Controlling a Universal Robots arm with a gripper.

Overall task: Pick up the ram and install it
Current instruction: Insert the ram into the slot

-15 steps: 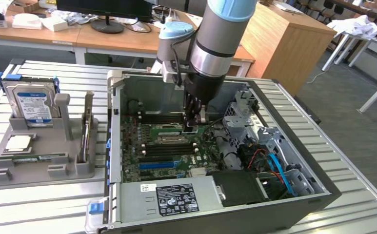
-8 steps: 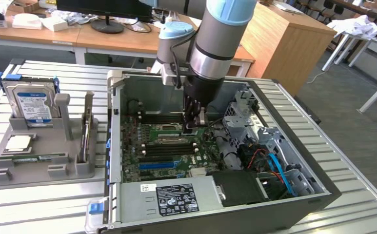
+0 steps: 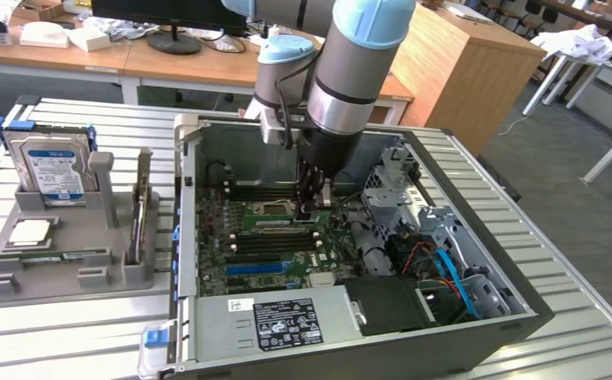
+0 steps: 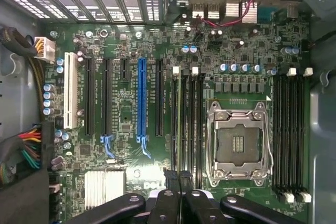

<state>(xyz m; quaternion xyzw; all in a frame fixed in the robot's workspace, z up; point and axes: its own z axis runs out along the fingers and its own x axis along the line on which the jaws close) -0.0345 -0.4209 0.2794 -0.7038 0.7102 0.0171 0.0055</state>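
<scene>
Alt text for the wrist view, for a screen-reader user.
Shut gripper hangs over the black memory slots next to the open, empty CPU socket on a green motherboard. A blue slot and black expansion slots lie further off.

Wooden desks (image 3: 195, 67) and a cabinet (image 3: 464, 79) (same pale wood) stand on grey floor (image 3: 570, 214).

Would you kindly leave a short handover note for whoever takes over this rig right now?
Gripper: fingers shut, down inside the computer case, over the memory slots beside the processor socket.
Memory stick: one lies flat in the grey tray on the exterior view's left.
Done: cannot tell whether a stick is pinched or already seated.
Left: installation is not confirmed.
</scene>
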